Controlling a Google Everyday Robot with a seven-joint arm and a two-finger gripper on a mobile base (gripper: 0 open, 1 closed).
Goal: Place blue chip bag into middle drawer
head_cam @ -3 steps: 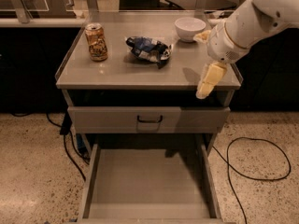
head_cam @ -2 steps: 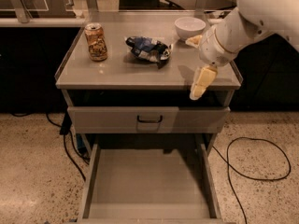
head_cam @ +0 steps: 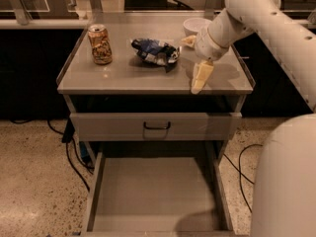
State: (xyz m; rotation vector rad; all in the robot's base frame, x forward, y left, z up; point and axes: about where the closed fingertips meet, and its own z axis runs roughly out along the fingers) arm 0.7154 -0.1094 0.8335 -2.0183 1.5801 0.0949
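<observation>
The white robot arm [head_cam: 261, 19] reaches in from the right over the grey cabinet top [head_cam: 123, 75], and its cream-coloured two-finger gripper [head_cam: 192, 63] hangs just above the surface. It sits just right of the crumpled dark blue foil chip bag [head_cam: 155, 52] and is not touching it. One finger [head_cam: 201, 77] points down toward the front edge and the other shows up near the white bowl [head_cam: 196, 25], so the jaws look spread wide and hold nothing. That fits an approach, with the jaws opened wide enough to take a puffy, crinkled bag from the side. The bag lies flat near the middle of the top, between the tan drink can [head_cam: 100, 44] on the left and the bowl at the back right. Either neighbour could get bumped if the reach runs wide. Below, the grey drawer with the black handle [head_cam: 157, 126] is shut. Under it, the wide shallow grey metal middle drawer [head_cam: 153, 191] is pulled fully out with its flat floor bare, presumably left open so the bag can be dropped straight in. By my reading the pick has not yet happened: the gripper must close in on the bag, pinch the foil, lift it and carry it forward and down.
</observation>
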